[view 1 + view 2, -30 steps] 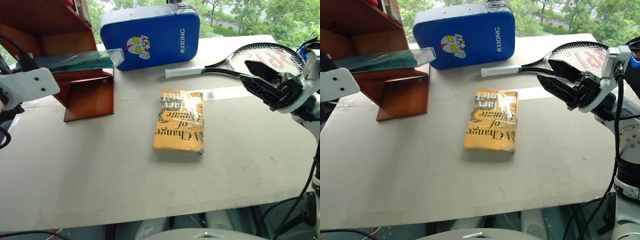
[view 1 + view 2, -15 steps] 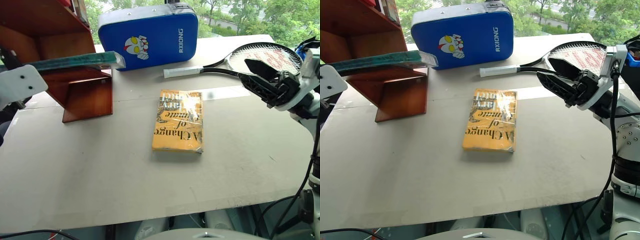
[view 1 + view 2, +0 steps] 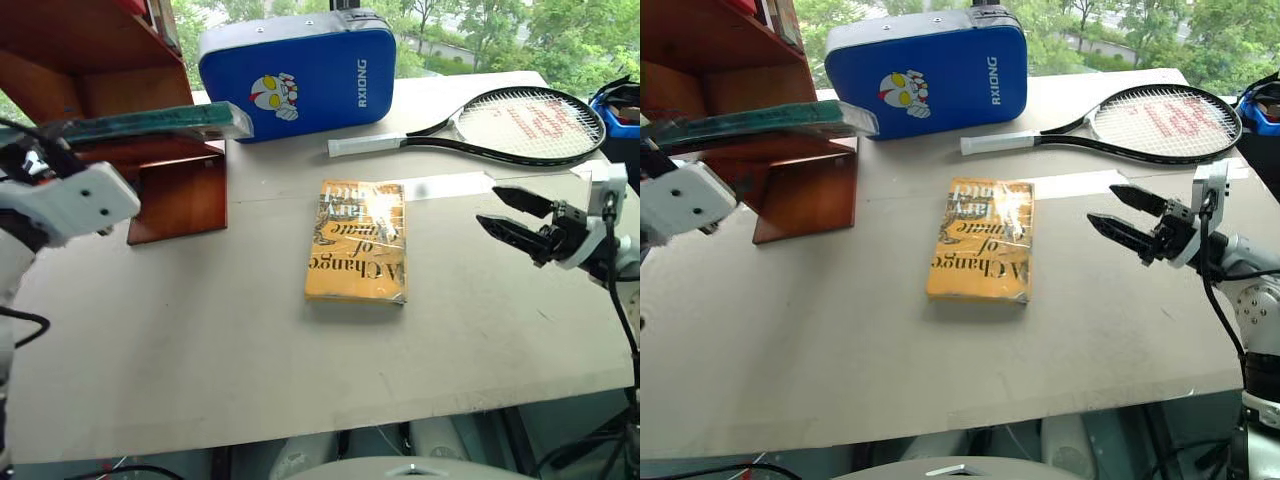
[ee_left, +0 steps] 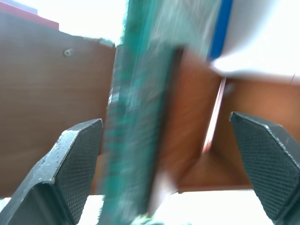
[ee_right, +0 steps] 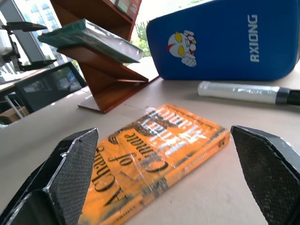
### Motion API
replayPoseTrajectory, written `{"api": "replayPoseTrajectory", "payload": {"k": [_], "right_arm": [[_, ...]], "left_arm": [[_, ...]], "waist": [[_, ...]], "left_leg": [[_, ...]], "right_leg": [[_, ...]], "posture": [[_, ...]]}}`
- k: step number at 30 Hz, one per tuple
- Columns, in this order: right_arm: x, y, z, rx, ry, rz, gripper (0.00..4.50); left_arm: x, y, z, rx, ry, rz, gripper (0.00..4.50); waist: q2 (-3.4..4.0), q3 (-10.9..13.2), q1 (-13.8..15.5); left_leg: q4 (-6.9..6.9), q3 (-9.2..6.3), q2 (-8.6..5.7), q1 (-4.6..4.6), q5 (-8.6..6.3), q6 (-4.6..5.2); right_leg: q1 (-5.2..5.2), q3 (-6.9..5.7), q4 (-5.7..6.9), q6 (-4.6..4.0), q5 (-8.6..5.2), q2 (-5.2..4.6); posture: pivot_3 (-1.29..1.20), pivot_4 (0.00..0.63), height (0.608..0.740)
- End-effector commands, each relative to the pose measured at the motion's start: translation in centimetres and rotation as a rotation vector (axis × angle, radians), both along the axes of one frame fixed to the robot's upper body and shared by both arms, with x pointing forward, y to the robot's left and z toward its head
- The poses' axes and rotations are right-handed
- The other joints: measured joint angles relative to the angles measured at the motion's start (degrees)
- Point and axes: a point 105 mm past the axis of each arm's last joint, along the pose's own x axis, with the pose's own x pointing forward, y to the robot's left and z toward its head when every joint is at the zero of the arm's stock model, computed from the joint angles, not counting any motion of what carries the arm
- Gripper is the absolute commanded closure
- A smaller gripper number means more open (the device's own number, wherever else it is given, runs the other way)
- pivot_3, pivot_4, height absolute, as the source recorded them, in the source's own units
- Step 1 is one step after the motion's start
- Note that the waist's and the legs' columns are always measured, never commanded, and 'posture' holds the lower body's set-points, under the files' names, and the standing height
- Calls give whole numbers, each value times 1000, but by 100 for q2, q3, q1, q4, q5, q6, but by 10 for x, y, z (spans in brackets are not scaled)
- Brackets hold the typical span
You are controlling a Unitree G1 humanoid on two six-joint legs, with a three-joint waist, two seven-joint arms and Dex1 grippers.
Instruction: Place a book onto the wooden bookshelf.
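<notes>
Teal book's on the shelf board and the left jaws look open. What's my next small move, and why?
Probably draw the left gripper straight back. Its fingers stand open either side of the book, which lies on the wooden bookshelf with one end overhanging the board; a sideways sweep might nudge it off.

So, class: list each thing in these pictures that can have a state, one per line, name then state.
book: lying flat on a shelf board, one end overhanging, ungripped
wooden bookshelf: upright on the table, holding the book
left gripper: open, the book's edge between its fingers
right gripper: open, empty, above the table
yellow book: flat on the table, closed
blue case: standing on edge, closed
racket: lying flat on the table
</notes>
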Motion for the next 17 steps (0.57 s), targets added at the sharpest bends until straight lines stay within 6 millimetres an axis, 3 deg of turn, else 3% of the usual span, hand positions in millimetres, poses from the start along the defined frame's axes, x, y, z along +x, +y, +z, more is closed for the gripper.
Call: {"api": "replayPoseTrajectory", "payload": {"k": [1,2,4,8,12,17], "right_arm": [[3,-6,-12,-124,-76,-80,0],[4,-6,-23,-168,-84,-113,0],[2,-5,-41,-232,-97,-142,0],[-9,-3,-66,-271,-85,-134,0],[-18,1,-80,-263,-64,-125,0],[-28,5,-88,-235,-30,-91,0]], "left_arm": [[-9,-61,-59,-391,246,-291,32],[-18,-80,-81,-548,368,-363,32],[-32,-99,-107,-726,515,-423,32],[-40,-105,-146,-805,687,-344,32],[-38,-95,-162,-851,697,-265,32],[-34,-90,-167,-773,693,-270,32]], "waist": [[-14,-1,15],[-9,-12,17],[-20,-19,19],[-4,-16,93],[4,-26,166],[5,-27,187]], "left_leg": [[3,2,0,0,0,0],[10,0,1,-1,0,0],[18,10,0,2,-1,2],[20,8,7,12,2,-4],[17,15,20,45,7,-13],[14,13,20,46,6,-13]], "right_leg": [[0,1,4,4,4,-1],[0,1,10,1,12,2],[2,10,12,3,17,3],[4,11,28,-10,25,11],[37,16,21,-20,36,25],[39,14,15,-20,36,26]], "posture": [[0,150,740],[0,150,740],[0,150,740],[0,150,740],[0,150,740],[0,150,740]]}}
